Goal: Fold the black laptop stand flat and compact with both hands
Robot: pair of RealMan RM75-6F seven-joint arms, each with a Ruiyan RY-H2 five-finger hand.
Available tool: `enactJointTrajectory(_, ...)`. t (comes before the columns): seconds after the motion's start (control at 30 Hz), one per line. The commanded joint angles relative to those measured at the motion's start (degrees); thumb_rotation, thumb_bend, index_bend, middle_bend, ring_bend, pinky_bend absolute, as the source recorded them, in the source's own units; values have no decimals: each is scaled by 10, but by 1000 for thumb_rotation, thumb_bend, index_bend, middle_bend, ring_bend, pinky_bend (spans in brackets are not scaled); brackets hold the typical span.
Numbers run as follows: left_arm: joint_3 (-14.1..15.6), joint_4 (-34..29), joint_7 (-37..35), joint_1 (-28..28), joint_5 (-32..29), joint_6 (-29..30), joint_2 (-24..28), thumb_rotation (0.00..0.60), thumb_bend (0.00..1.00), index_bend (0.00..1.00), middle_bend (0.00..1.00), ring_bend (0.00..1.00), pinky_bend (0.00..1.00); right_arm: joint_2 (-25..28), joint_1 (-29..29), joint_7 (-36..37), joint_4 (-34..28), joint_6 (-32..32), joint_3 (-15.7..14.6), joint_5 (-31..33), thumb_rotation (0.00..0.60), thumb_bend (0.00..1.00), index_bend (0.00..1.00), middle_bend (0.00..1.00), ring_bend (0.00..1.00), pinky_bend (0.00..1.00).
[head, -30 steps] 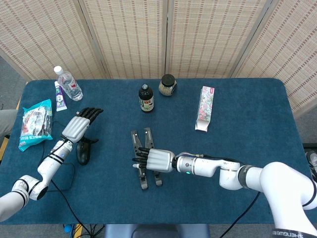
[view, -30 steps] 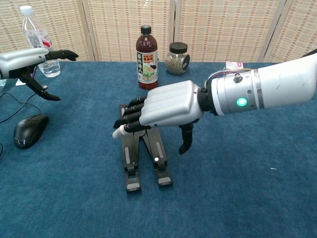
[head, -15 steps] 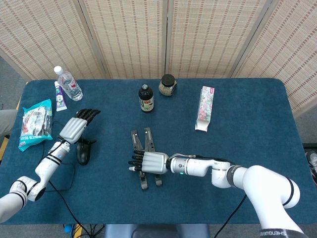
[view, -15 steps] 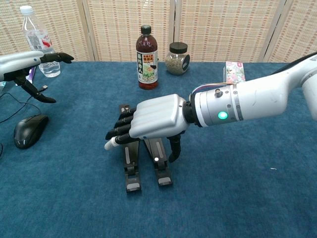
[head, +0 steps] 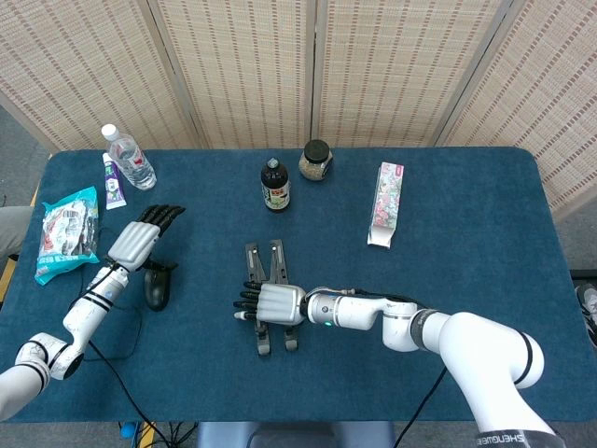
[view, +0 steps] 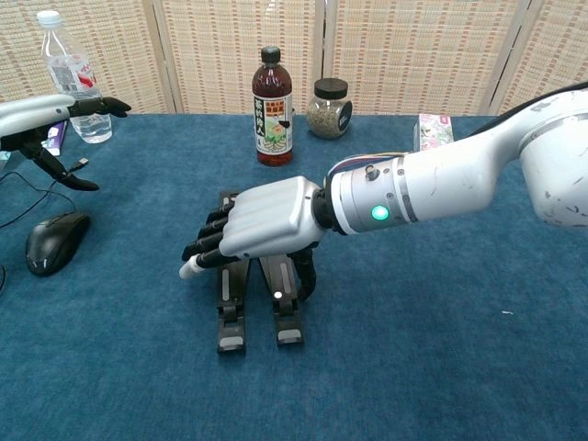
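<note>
Right hand (view: 262, 220): my fingers (view: 204, 246) lay extended over the black twin-rail laptop stand (head: 266, 297), gripping nothing. Stand: mid blue-clothed table (head: 466, 205), lying low, rails splayed in a V; folding had not yet begun. Left hand (head: 138, 240): open above the black mouse (head: 156, 288), not yet engaged.

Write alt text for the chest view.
The right hand lies palm-down over the black stand at the middle of a blue table. The left hand is raised at far left above a mouse. A dark bottle and a jar stand behind.
</note>
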Motion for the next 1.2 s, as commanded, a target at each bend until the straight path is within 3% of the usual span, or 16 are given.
enactJointTrajectory(0.03,0,3,-4,1,0,0,0,600,114,28,57,0,9,-3,8,7,1,-7,1,4,600,0,0,0,0,0)
enactJointTrajectory(0.4,1,15,-14,4,4,2,-6,600,114,27,57,0,9,-8,35,38,6,-42,-3,19,600,64,0,1,0,0)
enactJointTrajectory(1.2,4,32,-31,7,11,7,-14,600,114,27,57,0,9,-30,42,72,41,-18,-19,23,600,98,24,269,0,0)
